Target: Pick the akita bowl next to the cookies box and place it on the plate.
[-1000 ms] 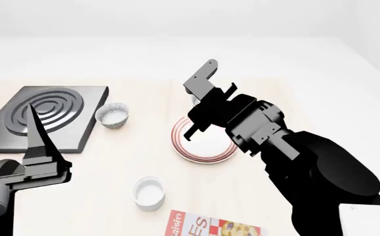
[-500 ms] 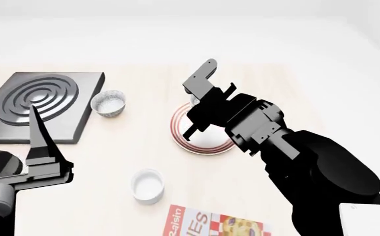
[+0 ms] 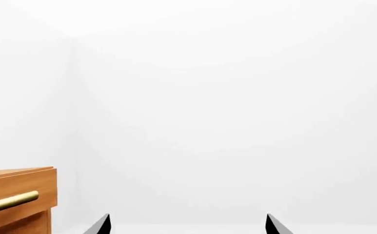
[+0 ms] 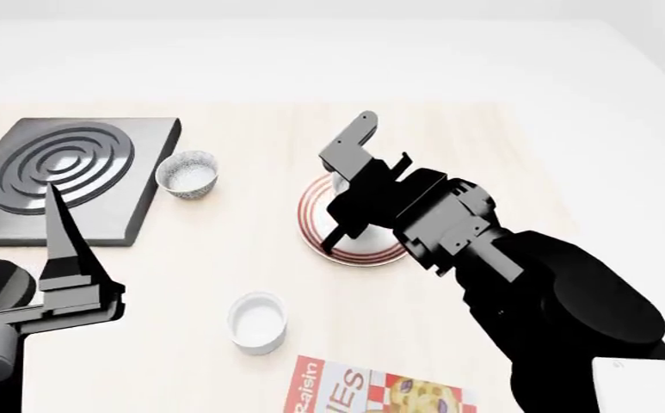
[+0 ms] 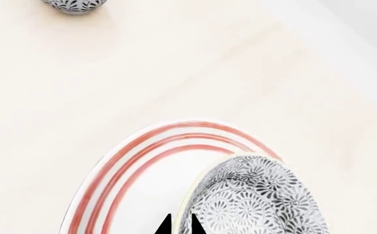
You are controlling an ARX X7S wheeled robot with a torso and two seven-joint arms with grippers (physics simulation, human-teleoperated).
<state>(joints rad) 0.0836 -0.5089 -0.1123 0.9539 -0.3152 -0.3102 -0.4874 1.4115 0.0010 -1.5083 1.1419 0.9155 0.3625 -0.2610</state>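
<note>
The right pincer (image 4: 335, 225) is being held over the plate (image 4: 312, 206) near the middle of the pale tabletop (image 4: 218, 249), its two dark fingertips (image 5: 165, 228) being pressed close together on the rim of the akita bowl (image 5: 256, 197), which is being gripped there. In the right wrist view the grey-blue patterned bowl is being shown tilted against the white inside of the plate (image 5: 136, 165), within its red rings; whether the bowl is resting on the plate or being carried just above it cannot be told. A second lookalike bowl (image 4: 187, 174) is being seen just beside a dark square slab with raised concentric rings (image 4: 63, 176), well apart from the plate. A plain white cup (image 4: 256, 322) is standing nearer the robot, and just in front of it the cookies box (image 4: 372, 391) is being cut off by the lower edge of the head view. The left pincer (image 4: 74, 258) is being kept low at the near left, away from all the objects; its tips (image 3: 100, 225) are being shown spread apart with nothing between them, against a white wall, beside a wooden drawer with a brass handle (image 3: 16, 202).
</note>
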